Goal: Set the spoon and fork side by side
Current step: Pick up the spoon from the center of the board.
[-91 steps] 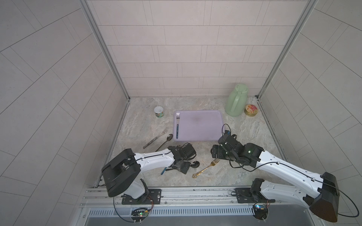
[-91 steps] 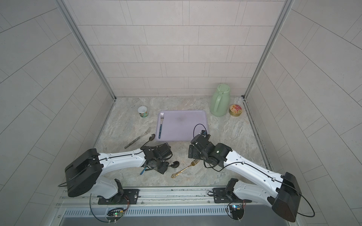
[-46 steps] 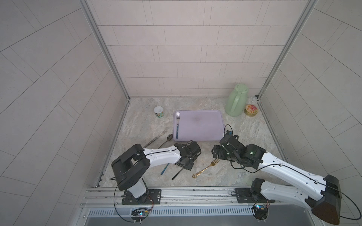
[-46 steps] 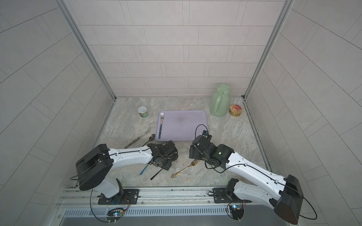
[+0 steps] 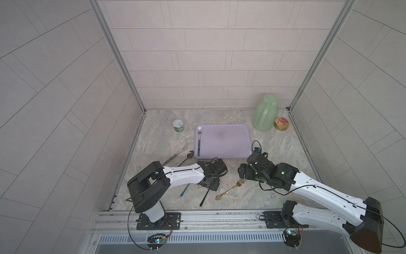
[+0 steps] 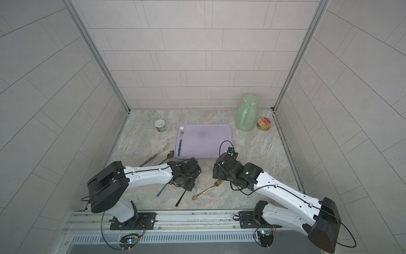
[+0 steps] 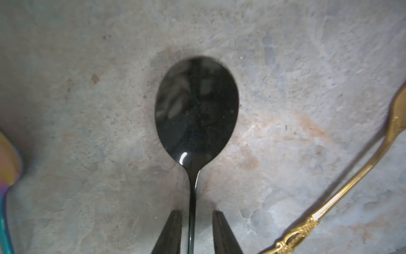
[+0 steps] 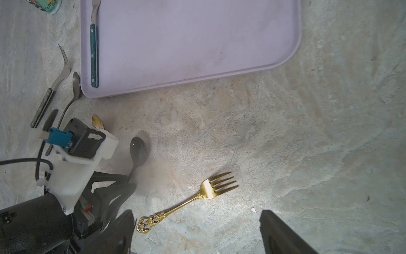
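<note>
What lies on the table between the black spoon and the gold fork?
Nothing: only bare table shows between the black spoon and the gold fork in the right wrist view.

Tool [image 7: 196, 213] straddles black spoon [image 7: 196, 110] handle, gold fork [image 7: 342, 191] beside

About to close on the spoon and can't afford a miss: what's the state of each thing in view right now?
black spoon: flat on the table, handle between the left claw's fingers, ungripped.
gold fork: flat on the table, free.
left claw: partly open, straddling the spoon's handle.
right claw: wide open, empty, over the gold fork.
purple tray: holds one blue-handled fork.
green jug: upright, lid on.
cup: upright.
</note>
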`<control>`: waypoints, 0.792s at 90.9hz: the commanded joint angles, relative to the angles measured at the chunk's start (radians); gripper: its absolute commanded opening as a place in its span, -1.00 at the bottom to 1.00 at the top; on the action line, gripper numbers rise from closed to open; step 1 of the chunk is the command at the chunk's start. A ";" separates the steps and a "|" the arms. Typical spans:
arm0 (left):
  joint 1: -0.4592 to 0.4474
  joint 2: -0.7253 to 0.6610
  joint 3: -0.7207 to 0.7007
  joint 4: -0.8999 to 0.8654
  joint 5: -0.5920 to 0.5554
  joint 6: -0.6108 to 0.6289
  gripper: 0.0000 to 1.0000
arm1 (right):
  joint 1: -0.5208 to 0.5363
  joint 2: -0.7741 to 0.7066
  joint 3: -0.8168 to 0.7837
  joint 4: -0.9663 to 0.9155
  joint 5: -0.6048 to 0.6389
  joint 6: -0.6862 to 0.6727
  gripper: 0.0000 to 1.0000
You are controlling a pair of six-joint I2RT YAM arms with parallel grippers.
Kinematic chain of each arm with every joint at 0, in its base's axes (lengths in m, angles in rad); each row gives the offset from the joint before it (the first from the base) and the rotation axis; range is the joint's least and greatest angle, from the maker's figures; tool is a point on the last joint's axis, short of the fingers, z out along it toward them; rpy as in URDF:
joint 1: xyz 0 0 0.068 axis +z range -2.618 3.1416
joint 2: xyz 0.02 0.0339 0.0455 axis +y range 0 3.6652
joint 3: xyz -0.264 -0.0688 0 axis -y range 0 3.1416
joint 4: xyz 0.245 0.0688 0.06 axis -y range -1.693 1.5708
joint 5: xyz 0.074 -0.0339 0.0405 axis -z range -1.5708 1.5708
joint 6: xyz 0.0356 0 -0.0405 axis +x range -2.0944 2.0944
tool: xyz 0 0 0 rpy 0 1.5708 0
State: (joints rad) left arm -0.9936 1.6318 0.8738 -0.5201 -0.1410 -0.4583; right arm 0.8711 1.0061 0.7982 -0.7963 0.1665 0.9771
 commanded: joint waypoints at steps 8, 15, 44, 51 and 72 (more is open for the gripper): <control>-0.022 -0.019 -0.037 -0.022 0.019 -0.015 -0.55 | 0.005 -0.007 -0.007 0.011 0.021 0.005 0.85; -0.023 -0.016 -0.045 -0.021 0.009 -0.024 -0.63 | 0.005 -0.004 -0.005 0.008 0.022 0.008 0.85; -0.022 -0.060 -0.004 -0.066 -0.028 -0.034 -0.89 | 0.005 -0.003 0.007 -0.024 0.041 0.014 0.86; -0.021 -0.086 0.034 -0.108 -0.062 -0.039 -0.94 | 0.005 0.000 0.011 -0.035 0.047 0.020 0.85; 0.053 -0.102 0.221 -0.237 -0.150 -0.049 -0.97 | 0.005 0.023 0.035 -0.082 0.057 0.060 0.84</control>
State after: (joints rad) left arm -0.9905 1.5475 1.0008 -0.6762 -0.2420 -0.4988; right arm 0.8711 1.0187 0.8043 -0.8383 0.2005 1.0035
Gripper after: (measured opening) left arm 0.059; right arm 0.925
